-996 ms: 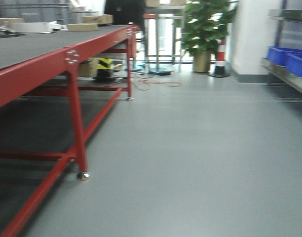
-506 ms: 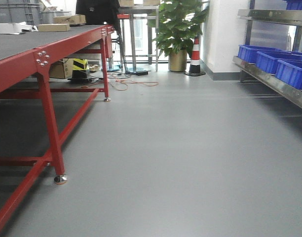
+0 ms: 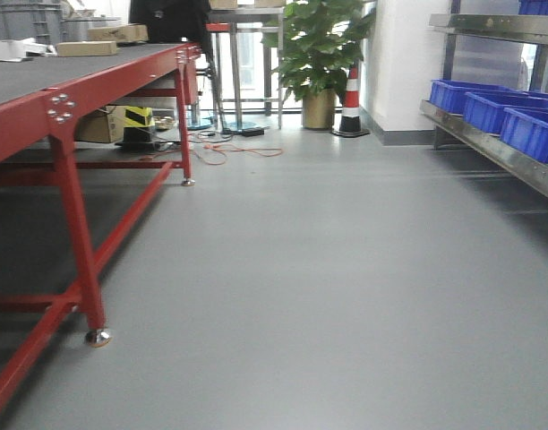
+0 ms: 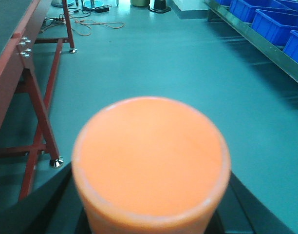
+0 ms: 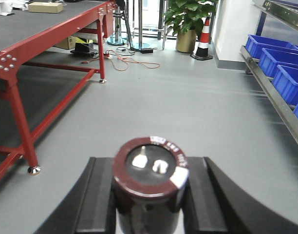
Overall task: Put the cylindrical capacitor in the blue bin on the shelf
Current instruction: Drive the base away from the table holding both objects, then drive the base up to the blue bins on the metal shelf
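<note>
My right gripper is shut on the cylindrical capacitor, a dark brown can held upright with two silver terminals on top. My left gripper is shut on an orange cylinder whose blurred top fills the left wrist view. The steel shelf runs along the right side and holds a row of blue bins. The shelf rail and blue bins also show at the right of the right wrist view. Neither gripper shows in the front view.
A long red-framed table runs along the left, with its leg foot on the grey floor. Cardboard boxes lie on and under it. At the far end stand a potted plant, a traffic cone and loose cables.
The front view has swung right and sharpened. The red table has slid toward the left edge, and the shelf with blue bins now shows more fully at the right.
</note>
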Available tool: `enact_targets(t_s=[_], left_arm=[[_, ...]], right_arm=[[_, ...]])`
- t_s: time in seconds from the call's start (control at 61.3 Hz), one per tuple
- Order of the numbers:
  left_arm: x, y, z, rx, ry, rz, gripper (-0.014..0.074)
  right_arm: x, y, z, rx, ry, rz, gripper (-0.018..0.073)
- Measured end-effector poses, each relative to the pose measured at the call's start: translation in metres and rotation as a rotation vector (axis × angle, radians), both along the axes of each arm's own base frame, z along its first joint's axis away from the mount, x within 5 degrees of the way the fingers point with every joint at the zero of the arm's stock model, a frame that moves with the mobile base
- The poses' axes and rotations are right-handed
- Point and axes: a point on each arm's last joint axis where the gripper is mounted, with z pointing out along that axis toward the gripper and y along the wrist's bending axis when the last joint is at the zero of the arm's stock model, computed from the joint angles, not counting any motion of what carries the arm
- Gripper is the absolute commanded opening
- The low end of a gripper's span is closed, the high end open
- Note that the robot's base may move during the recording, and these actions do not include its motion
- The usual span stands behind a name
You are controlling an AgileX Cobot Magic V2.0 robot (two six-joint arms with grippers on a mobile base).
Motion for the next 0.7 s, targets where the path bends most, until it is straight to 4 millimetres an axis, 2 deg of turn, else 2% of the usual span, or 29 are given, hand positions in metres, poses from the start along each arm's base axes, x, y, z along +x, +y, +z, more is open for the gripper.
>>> enact_targets(t_s=[0.702], left_arm=[[0.0,0.0,0.0,0.0,0.0,0.0,-0.0111]], right_arm=[[0.0,0.0,0.0,0.0,0.0,0.0,-0.0162]])
